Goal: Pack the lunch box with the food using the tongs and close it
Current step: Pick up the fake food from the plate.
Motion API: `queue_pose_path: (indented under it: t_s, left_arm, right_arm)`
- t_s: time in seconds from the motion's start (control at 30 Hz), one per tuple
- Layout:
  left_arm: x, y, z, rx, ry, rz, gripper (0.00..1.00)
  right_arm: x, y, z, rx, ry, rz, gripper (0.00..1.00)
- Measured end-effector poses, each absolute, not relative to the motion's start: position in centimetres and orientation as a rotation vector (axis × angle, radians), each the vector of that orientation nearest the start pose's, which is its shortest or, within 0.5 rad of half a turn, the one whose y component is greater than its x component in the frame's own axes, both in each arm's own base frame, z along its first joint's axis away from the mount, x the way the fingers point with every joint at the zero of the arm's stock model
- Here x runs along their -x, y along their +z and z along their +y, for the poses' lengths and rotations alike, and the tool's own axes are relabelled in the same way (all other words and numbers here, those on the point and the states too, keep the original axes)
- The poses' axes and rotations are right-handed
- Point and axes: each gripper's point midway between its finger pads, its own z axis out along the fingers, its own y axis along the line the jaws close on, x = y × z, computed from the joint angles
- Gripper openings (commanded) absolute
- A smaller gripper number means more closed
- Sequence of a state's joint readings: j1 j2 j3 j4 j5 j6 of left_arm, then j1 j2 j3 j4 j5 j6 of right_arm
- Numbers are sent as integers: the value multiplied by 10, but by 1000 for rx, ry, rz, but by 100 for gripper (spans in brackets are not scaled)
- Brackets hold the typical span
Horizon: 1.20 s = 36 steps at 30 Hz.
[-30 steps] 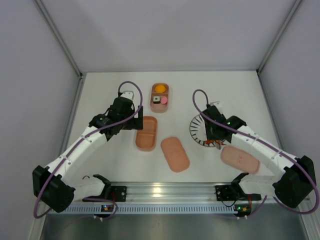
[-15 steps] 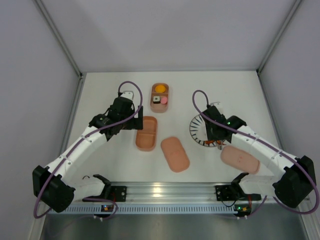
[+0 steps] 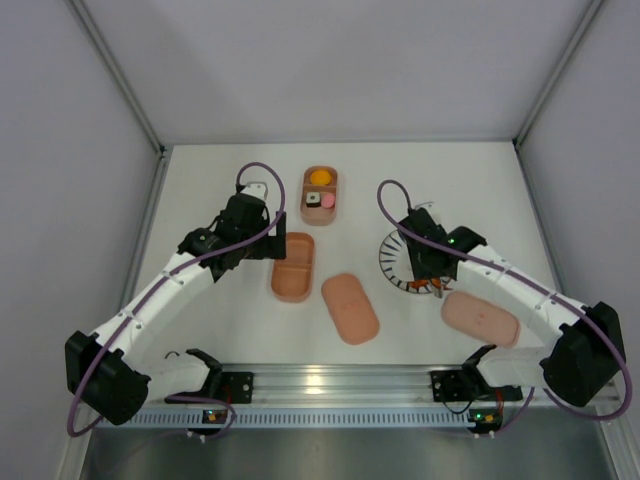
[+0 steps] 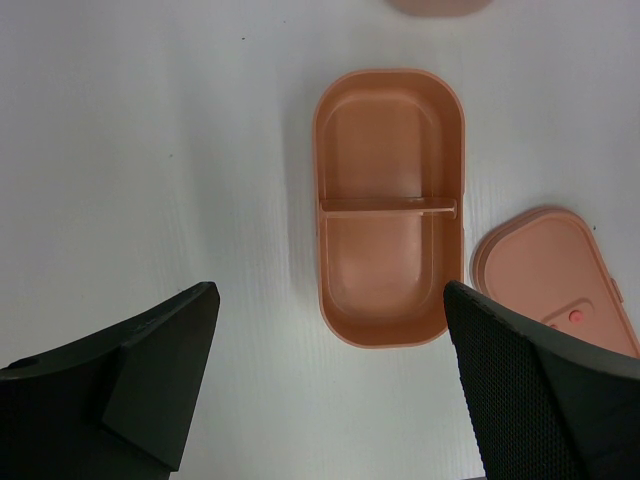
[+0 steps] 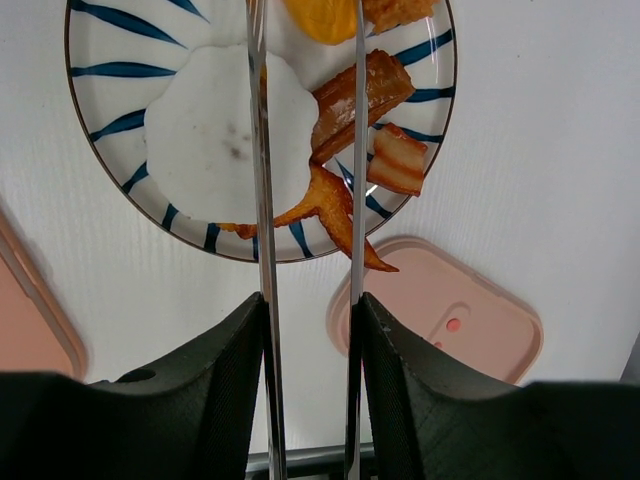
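While one lunch box tray [image 3: 320,195] at upper centre of the top view already holds three pieces, the second tray [image 3: 293,266] sits bare at centre with both lids [image 3: 350,308] off. Since the earlier frame the right arm [image 3: 500,280] has edged left over the plate [image 3: 392,262], while the left arm [image 3: 170,285] is unmoved.

Left wrist view: the left gripper [image 4: 330,340] gapes wide and empty above that bare tray.

Right wrist view: the right gripper [image 5: 308,320] clamps the tongs [image 5: 262,250], their tips part-spread over sausage [image 5: 365,95] and egg [image 5: 215,120] at the frame's top.
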State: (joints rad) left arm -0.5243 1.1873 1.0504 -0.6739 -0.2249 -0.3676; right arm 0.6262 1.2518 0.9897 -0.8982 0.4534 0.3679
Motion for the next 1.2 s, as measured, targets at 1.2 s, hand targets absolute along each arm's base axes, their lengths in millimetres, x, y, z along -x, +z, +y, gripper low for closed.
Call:
queue_pose_path:
  t_s: [1.2]
  left_arm:
    - [-285,177,-136,-79,-166,2360,99]
  right_arm:
    - [-247,151,125,253,-84,2533,24]
